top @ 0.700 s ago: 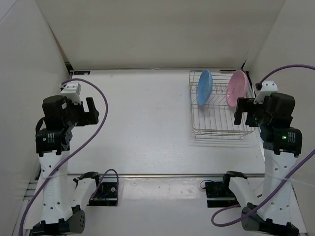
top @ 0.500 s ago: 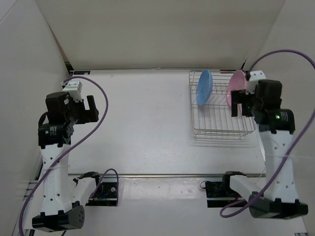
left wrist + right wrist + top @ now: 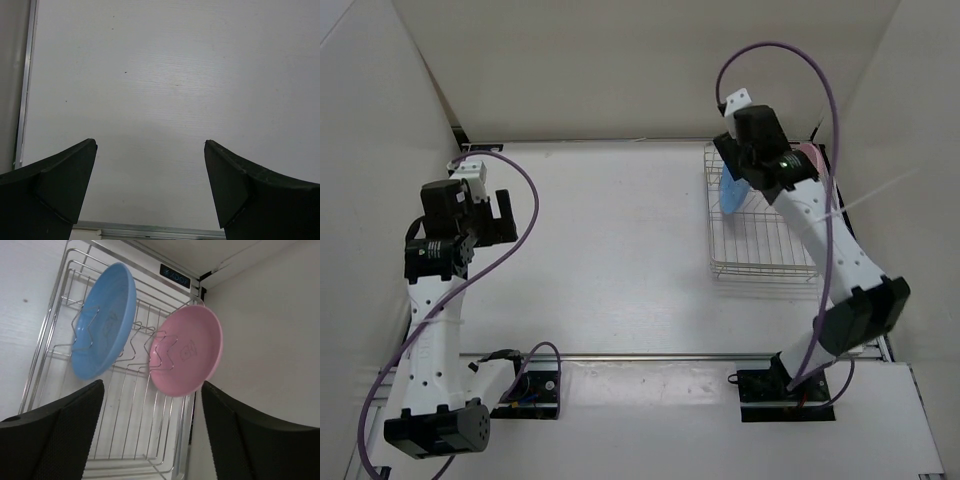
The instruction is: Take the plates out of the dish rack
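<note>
Right claw (image 3: 150, 387): open, nearer, over dish rack (image 3: 760, 268), far-right table corner.
Ahead: blue plate (image 3: 102, 322), pink plate (image 3: 192, 347), on edge.
Left claw (image 3: 150, 150): open, well apart.

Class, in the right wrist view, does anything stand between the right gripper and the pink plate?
Only a zigzag wire of the rack crosses the pink plate; nothing else visible lies between it and the open right gripper.

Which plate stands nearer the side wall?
The pink plate, on edge at the end of the dish rack beside the wall; the light blue plate stands toward the table.
</note>
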You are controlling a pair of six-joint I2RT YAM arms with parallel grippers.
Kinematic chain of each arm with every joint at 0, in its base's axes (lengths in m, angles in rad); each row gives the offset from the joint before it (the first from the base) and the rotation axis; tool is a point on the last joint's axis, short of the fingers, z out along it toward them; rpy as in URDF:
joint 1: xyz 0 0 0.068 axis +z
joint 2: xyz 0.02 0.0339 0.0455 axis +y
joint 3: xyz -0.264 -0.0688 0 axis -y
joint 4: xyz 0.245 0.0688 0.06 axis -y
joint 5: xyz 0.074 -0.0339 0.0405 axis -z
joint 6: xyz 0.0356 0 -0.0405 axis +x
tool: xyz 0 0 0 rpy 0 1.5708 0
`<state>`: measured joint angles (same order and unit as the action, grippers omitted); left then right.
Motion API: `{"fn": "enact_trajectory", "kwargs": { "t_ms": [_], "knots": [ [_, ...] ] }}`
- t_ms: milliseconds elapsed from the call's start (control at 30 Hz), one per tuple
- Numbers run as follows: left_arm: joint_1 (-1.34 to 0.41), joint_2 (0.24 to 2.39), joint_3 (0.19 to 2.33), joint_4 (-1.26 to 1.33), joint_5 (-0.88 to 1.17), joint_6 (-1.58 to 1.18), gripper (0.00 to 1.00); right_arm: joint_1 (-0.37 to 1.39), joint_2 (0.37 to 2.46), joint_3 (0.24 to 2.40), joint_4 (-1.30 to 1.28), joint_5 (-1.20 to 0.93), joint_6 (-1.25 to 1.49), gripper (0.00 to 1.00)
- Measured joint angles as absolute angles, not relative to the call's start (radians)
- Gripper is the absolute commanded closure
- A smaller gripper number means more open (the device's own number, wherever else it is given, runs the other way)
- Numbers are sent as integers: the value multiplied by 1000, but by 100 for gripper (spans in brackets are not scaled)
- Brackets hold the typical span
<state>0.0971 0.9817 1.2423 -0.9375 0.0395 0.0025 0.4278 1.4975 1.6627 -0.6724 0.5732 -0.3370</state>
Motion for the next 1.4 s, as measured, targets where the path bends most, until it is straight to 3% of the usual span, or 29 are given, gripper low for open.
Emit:
{"fn": "enact_trajectory", "kwargs": {
  "t_ms": [267,400,533,800,1067,1200,1300,1400],
  "knots": [
    [97,982,1203,-928,9,11,0,447,1791,1713,-498,693,-439,33],
    [97,977,1180,-912,6,17,0,440,1874,1713,-462,731,-477,33],
    [97,974,1156,-900,3,23,0,424,1901,1721,-444,764,-496,36],
    [97,974,1138,-881,1,31,0,401,1914,1732,-413,812,-516,57],
    [97,974,1137,-875,-1,38,0,406,1944,1732,-406,838,-535,61],
    [97,973,1132,-868,-1,38,0,406,1950,1732,-401,841,-539,76],
    [97,973,1122,-862,-1,38,0,407,1956,1732,-397,846,-540,77],
    [97,973,1120,-859,-1,38,0,408,1959,1732,-392,855,-547,85]
  ]
}}
